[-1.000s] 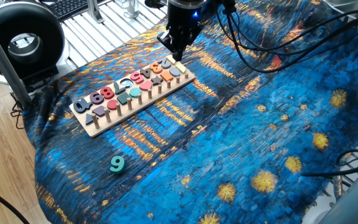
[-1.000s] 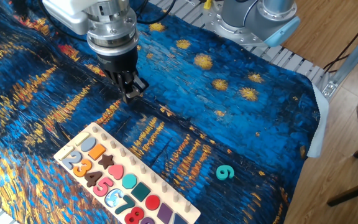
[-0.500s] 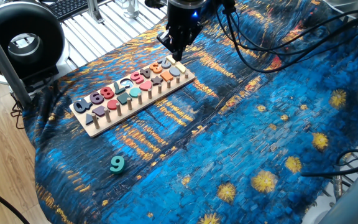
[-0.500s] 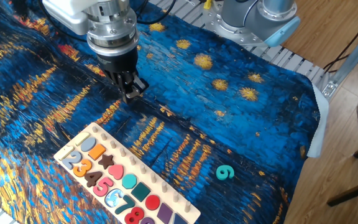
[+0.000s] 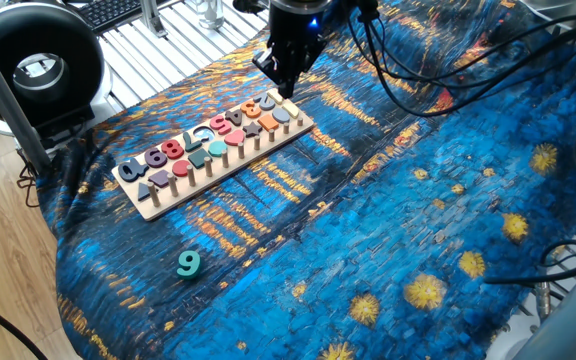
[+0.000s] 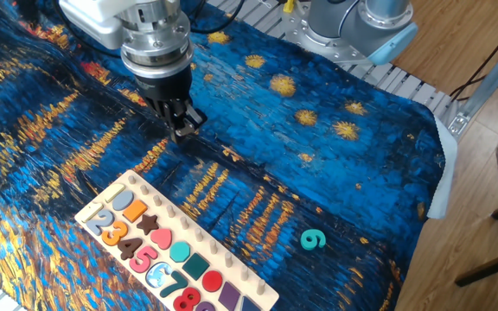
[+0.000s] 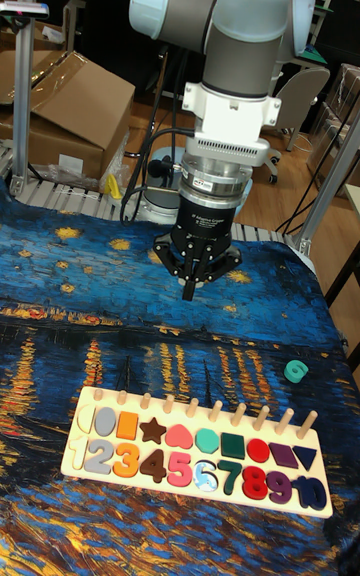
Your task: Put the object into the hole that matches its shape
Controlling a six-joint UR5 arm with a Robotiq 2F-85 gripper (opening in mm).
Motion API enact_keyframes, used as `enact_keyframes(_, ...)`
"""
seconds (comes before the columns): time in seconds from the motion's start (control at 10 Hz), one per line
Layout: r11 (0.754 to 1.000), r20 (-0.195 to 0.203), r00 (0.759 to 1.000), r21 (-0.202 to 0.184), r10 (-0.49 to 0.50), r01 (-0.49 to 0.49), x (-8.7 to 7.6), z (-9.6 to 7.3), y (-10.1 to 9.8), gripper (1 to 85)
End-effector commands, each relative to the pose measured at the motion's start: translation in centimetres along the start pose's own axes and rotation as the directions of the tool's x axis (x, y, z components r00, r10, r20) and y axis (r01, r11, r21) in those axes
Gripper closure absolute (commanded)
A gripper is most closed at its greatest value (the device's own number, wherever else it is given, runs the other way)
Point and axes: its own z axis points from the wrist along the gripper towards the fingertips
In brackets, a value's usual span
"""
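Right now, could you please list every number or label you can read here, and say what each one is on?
"1 2 3 4 5 7 8 9 10": coloured wooden digits set in the puzzle board.
"6": the loose teal number piece lying on the cloth.
Label band on the end effector: too small to read.

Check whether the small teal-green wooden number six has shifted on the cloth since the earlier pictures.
No. The small teal-green wooden number six lies at the same spot relative to the wooden puzzle board, apart from it, in both fixed views.

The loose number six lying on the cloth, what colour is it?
Teal green; the small flat wooden number six shows best in one fixed view.
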Motion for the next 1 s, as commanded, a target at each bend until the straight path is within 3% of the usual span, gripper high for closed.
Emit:
enact_keyframes(0.0,0.999,-0.011,1.000,0.030,-0.018,0.018,0.26,-0.09,-0.78,84.7)
enact_keyframes(0.1,0.999,-0.008,1.000,0.044,-0.029,0.029,0.17,-0.07,-1.14,82.7)
enact_keyframes(0.9,0.998,0.005,0.999,0.031,-0.046,0.046,0.05,0.11,-1.06,64.0)
